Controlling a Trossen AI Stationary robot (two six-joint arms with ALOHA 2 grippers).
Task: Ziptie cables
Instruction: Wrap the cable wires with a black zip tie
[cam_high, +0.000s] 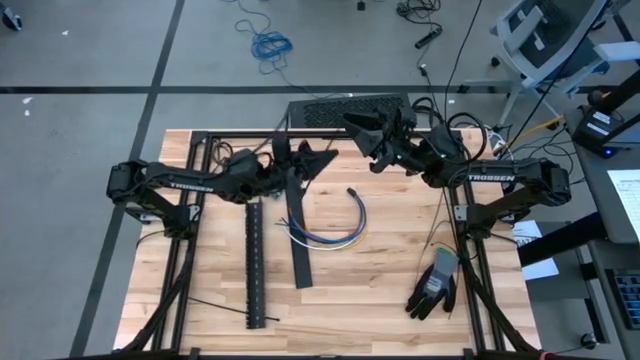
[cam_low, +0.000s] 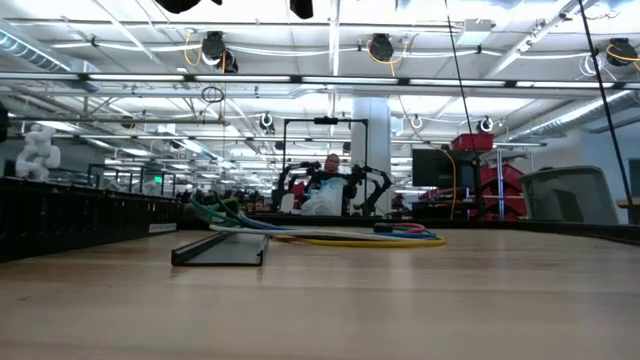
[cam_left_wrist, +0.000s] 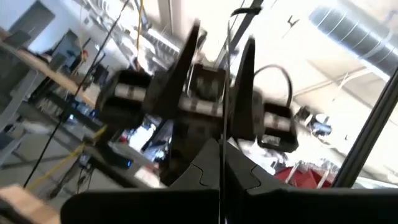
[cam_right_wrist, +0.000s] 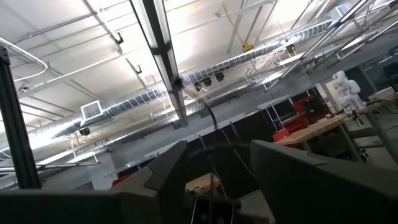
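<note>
Both hands (cam_high: 325, 156) (cam_high: 358, 125) raised, apart from cables (cam_high: 335, 228) on table.

We see a table (cam_high: 390, 290) of pale wooden planks, smooth with a light sheen in the low view. The cables (cam_high: 335, 232) look sheathed in smooth plastic, blue, white and yellow. A long black strip (cam_high: 255, 265) beside them looks like matt plastic with a toothed edge, and the flat dark bar (cam_high: 298, 240) looks matt too. The glove (cam_high: 434, 287) appears knitted cloth with a darker coated palm. The arms' casings look like matt black plastic or metal.
</note>
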